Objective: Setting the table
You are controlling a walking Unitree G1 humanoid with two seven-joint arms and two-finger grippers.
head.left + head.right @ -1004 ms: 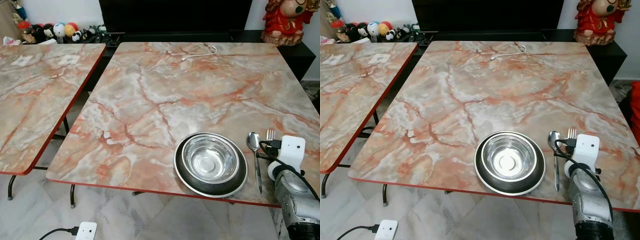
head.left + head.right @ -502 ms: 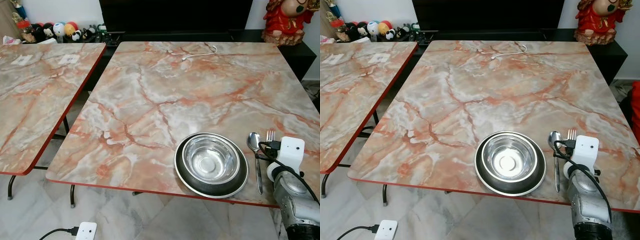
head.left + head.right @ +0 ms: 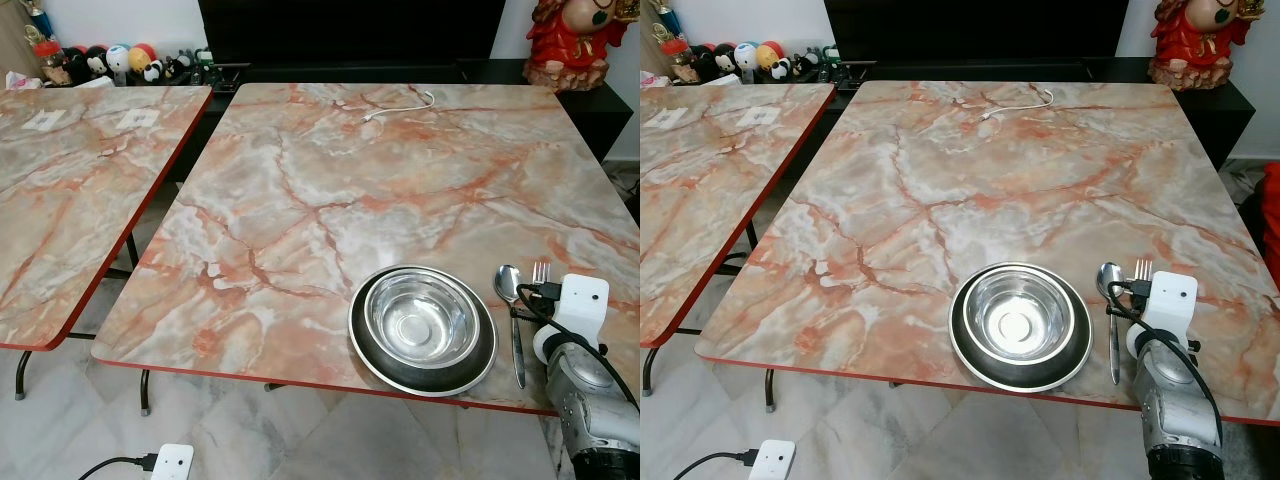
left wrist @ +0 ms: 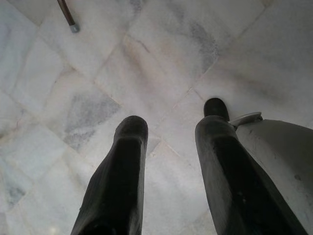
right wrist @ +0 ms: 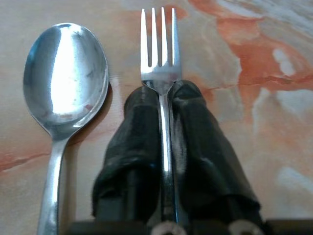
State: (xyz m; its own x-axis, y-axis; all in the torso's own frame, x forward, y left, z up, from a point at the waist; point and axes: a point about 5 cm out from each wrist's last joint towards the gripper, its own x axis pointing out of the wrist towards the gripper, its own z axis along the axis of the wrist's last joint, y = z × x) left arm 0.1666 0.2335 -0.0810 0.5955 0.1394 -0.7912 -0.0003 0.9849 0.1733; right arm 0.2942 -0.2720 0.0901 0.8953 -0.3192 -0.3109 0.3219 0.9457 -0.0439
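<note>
Right tool (image 5: 165,127) clamped on the fork (image 5: 159,49), laying it parallel beside the spoon (image 5: 63,78) for a place setting on the table (image 3: 300,200).

Table (image 3: 330,190) fills frame centre; 2nd table (image 3: 70,190) at left edge. Bowl (image 3: 421,320) sits in plate (image 3: 422,330), lower right, nr front edge. Spoon (image 3: 511,310) just right of plate; fork (image 3: 541,271) right of spoon, apart. Cable (image 3: 400,105) top centre, far edge.
</note>
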